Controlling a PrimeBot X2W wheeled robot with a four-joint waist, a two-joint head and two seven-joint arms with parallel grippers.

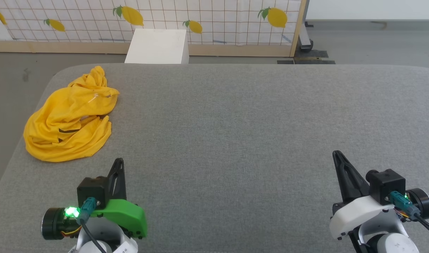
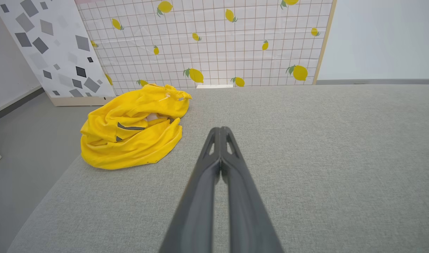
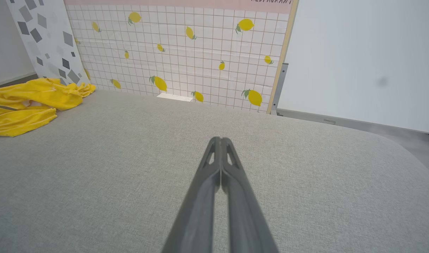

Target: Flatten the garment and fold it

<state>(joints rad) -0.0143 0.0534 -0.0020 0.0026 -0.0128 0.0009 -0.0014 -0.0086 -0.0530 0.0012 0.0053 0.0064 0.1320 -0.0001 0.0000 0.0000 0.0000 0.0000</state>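
Yellow garment (image 1: pixel 68 116) crumpled ahead-left of the left jaws; left and right jaws closed, empty, apparently parked before reaching.

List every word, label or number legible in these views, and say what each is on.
"RESTAURANT": on the pink band above the lemon-tile panel. The frame edge cuts off the letter tops, so this reading is probable, not certain.
White label on the left arm: too small to read.
Garment: no text visible.
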